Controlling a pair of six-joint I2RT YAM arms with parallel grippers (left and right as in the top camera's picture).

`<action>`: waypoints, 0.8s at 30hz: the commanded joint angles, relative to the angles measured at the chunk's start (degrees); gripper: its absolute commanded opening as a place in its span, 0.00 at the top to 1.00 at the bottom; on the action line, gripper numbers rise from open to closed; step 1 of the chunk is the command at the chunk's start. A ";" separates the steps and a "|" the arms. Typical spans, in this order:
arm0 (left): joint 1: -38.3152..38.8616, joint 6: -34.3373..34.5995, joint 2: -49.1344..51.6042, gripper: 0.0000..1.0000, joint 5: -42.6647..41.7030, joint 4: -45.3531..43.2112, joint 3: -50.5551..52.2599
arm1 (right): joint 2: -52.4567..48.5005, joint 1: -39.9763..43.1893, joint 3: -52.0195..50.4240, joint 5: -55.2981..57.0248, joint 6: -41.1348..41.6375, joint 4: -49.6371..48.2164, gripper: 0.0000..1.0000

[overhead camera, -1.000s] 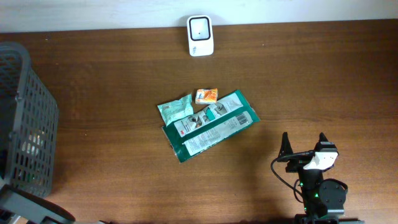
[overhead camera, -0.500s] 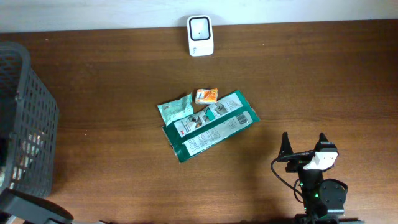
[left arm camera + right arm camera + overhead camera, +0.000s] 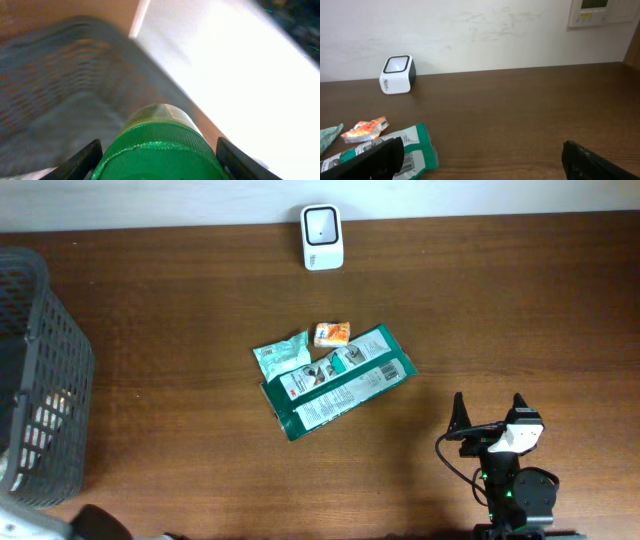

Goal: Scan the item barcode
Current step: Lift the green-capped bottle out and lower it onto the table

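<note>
I noted: bottle (image 3: 159,150) green, ribbed cap; basket (image 3: 45,370) grey mesh; scanner (image 3: 322,237) white and black; table (image 3: 520,310) dark brown woodgrain.

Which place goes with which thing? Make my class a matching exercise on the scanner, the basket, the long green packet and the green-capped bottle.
Things:
1. scanner
2. basket
3. long green packet
4. green-capped bottle

Places:
A. between the left fingers
B. at the left edge of the table
C. at the far edge of the table
D. in the middle of the table

Pairs: 1-C, 2-B, 3-D, 4-A
</note>
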State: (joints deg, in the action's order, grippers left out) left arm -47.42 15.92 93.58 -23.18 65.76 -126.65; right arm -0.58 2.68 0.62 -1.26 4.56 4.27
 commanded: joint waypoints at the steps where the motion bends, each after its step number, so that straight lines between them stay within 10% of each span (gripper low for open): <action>1: 9.51 0.22 -5.16 0.46 -3.32 0.04 -1.99 | 0.26 -0.42 -0.31 0.66 0.39 0.28 0.02; 13: 41.81 -2.75 -2.95 0.42 19.23 10.49 6.16 | 0.26 -0.42 -0.31 0.66 0.39 0.28 0.02; 24: 53.75 -2.71 3.72 0.45 24.37 -4.94 35.19 | 0.26 -0.42 -0.31 0.66 0.39 0.28 0.02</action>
State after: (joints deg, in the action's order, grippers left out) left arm 5.39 13.91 96.38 -1.63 66.11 -98.39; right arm -0.58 2.68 0.62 -1.26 4.54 4.27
